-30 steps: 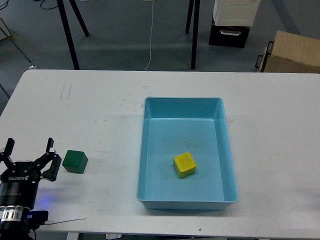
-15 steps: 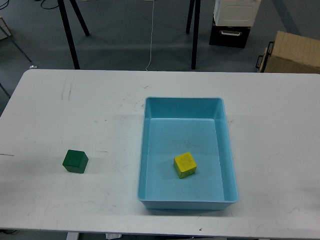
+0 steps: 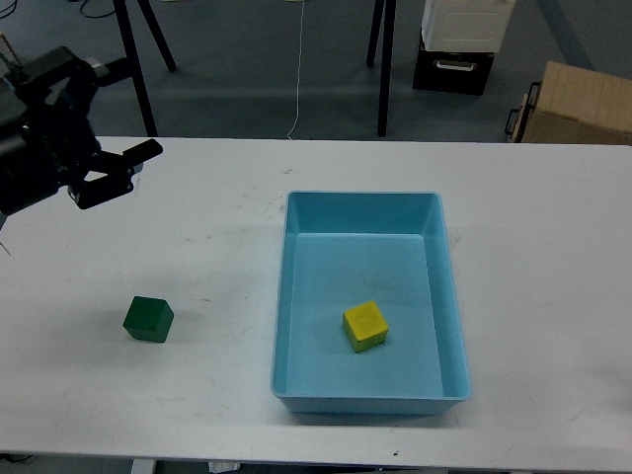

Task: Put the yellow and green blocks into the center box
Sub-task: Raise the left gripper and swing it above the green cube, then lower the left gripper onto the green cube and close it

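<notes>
A green block sits on the white table, left of the blue box. A yellow block lies inside the box, toward its near half. My left gripper is at the upper left, held above the table's far left edge and well away from the green block. Its fingers are spread and it holds nothing. My right gripper is out of view.
Beyond the table's far edge stand black stand legs, a hanging cable, a black-and-white case and a cardboard box. The box sits mid-table, right of centre.
My left gripper was low at the bottom left beside the green block, then left the view, and now shows raised at the upper left. Both blocks have stayed put.
</notes>
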### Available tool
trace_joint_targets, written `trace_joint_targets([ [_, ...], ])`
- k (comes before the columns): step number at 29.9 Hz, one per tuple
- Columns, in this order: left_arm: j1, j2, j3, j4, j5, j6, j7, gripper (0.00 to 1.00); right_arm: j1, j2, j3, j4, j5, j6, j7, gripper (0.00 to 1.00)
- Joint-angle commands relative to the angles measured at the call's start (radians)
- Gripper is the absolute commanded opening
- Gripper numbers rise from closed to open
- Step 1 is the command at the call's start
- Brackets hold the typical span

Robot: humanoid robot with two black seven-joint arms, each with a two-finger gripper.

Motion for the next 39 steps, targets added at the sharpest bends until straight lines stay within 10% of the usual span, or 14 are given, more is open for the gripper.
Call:
trace_joint_targets([
  [1,-0.263,-0.003,0.308,-0.002,0.087,0.001,0.006,1.00,0.000,0.003,-0.001,0.000,0.000,0.000,0.000,1.00],
  [13,-0.713,-0.139,0.941,-0.011,0.436,0.001,0.065,1.00,0.000,0.025,-0.004,0.000,-0.002,0.000,0.000,1.00],
  [39,-0.525,-0.299,1.030,0.211,0.595,0.001,0.057,1.00,0.000,0.026,-0.006,-0.019,-0.002,0.000,-0.002,1.00],
])
